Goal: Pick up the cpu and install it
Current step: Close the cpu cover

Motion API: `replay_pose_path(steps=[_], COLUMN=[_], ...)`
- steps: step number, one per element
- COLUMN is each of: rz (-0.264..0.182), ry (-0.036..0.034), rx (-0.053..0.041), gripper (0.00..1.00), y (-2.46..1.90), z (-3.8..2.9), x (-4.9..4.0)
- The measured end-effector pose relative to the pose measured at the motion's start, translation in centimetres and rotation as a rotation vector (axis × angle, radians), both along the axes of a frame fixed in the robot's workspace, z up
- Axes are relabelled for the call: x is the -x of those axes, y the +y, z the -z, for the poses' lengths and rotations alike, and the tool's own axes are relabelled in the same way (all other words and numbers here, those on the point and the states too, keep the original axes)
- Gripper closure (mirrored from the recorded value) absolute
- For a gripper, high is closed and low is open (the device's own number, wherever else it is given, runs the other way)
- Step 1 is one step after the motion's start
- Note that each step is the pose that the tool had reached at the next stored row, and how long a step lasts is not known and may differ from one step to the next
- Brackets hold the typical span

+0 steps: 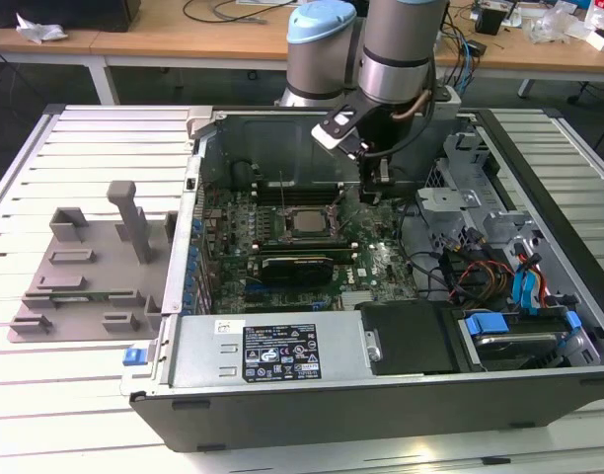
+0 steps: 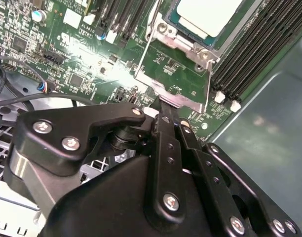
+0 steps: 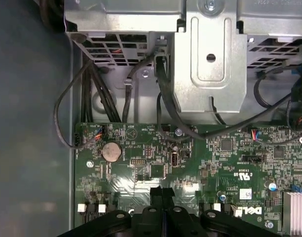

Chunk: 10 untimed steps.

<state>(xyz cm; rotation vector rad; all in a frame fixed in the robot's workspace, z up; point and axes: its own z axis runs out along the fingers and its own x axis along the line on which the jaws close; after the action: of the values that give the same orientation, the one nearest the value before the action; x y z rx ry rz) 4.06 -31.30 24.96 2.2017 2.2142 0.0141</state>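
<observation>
A: Inside the open computer case [image 1: 381, 410], in the exterior view, where is the cpu [image 1: 304, 222]?

B: Flat in its socket [image 1: 304, 240] near the middle of the motherboard [image 1: 381, 267], silvery top up. The case lies on its side on the slatted table [image 1: 85, 158], I'd say so that the arm can reach straight down onto the board. The gripper [image 1: 373, 196] hangs just beside the socket, toward the exterior view's right.

A: And the gray fixture [image 1: 85, 267] outside the case?

B: It's on the table at the exterior view's left, well apart from the arm. I see no chip on it.

A: What does the second wrist view add?

B: The fingers [image 2: 162, 128] are pressed together with nothing between them – the gripper is closed and empty. The tips point at the edge of the socket's metal frame [image 2: 175, 74], and I can't tell whether they touch it. The frame surrounds the cpu's pale top, so I judge the chip to be seated. Empty memory slots stand beside the frame.

A: And the first wrist view?

B: It looks the other way along the board, with the same closed fingertips in the foreground. Beyond them are a coin cell [image 3: 111, 151] in its holder, a metal drive cage [image 3: 210, 64] and black cables [image 3: 67, 113] looping from the cage down to board connectors – routed along the case wall, probably to keep the board clear.
</observation>
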Motion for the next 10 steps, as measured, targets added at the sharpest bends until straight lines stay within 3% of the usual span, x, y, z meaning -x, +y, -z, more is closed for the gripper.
replay_pose_path(steps=[3,4,5,10], rz=[0.0,0.0,0.0,0.0], ry=[-0.0073,-0.0149,-0.0169,-0.0168], rx=[0.0001,0.0002,0.0,0.0002], gripper=[0.89,0.89,0.89,0.89], y=[0.03,0.09,0.12,0.12], z=[-0.18,-0.24,-0.23,-0.2], x=[0.76,1.9,3.36,4.51])
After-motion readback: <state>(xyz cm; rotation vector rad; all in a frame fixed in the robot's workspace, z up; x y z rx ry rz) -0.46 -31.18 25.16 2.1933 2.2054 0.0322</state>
